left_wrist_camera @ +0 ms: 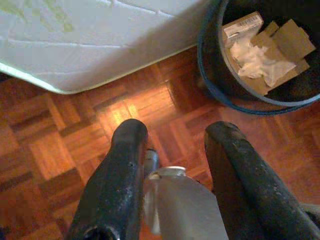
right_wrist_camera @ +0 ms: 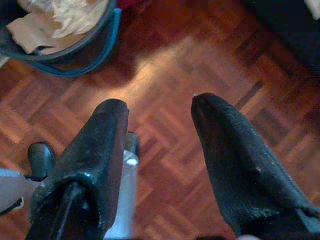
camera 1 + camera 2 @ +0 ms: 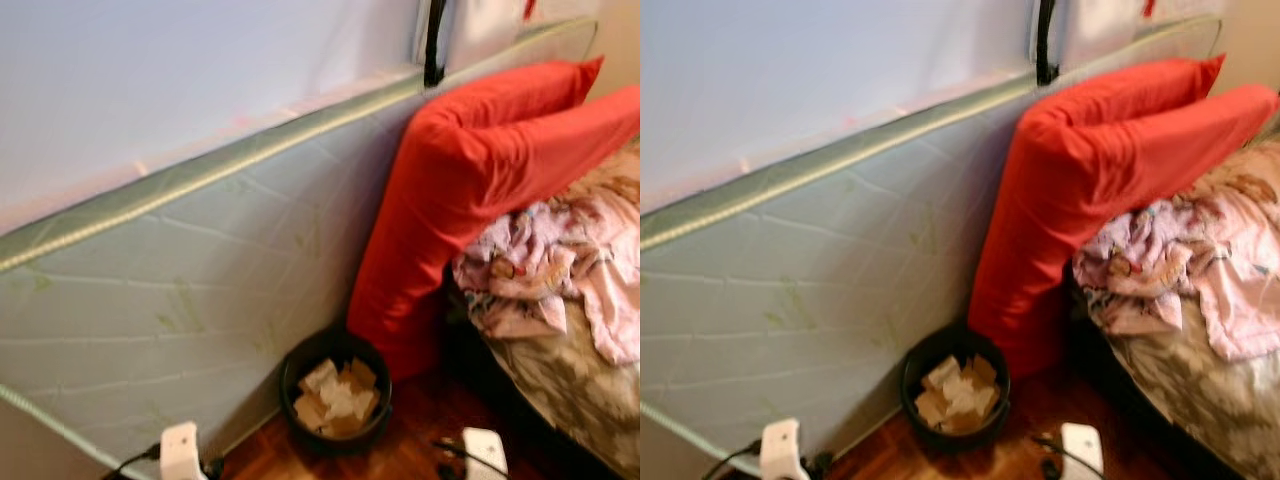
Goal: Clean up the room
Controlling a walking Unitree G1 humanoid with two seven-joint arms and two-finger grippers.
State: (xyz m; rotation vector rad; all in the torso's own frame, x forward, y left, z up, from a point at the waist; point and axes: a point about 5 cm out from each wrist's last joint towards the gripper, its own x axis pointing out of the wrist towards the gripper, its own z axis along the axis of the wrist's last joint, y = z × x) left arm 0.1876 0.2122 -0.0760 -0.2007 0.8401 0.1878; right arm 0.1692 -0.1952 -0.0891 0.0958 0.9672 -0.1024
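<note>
The left gripper point(image 1: 172, 135) hangs low over the parquet floor point(image 1: 60, 150), its two black fingers parted with bare wood and a grey-white object showing in the gap between them; it holds nothing and touches nothing. Just beyond its fingertips, off to one side, stands a dark round bin point(image 1: 235, 97) with a blue rim, holding cardboard scraps, a small carton and crumpled white paper. Also beyond the fingertips, on the other side, the rounded corner of a pale quilted mattress point(image 1: 100, 40) rests on the floor.

The right gripper point(image 2: 160, 107) is likewise spread wide and empty above the parquet, fingers apart and clear of the wood. The same bin lies ahead of its tips, near but not touching.

From the head camera, the bin point(image 3: 335, 392) sits on the floor between the two arms and farther forward, right against the mattress point(image 3: 180, 290), which leans on edge against the wall. A long red cushion point(image 3: 450, 190) stands tilted just beside the bin, its top resting over a bed point(image 3: 570, 380) strewn with crumpled pink cloth point(image 3: 560, 265) ahead of the right gripper.
</note>
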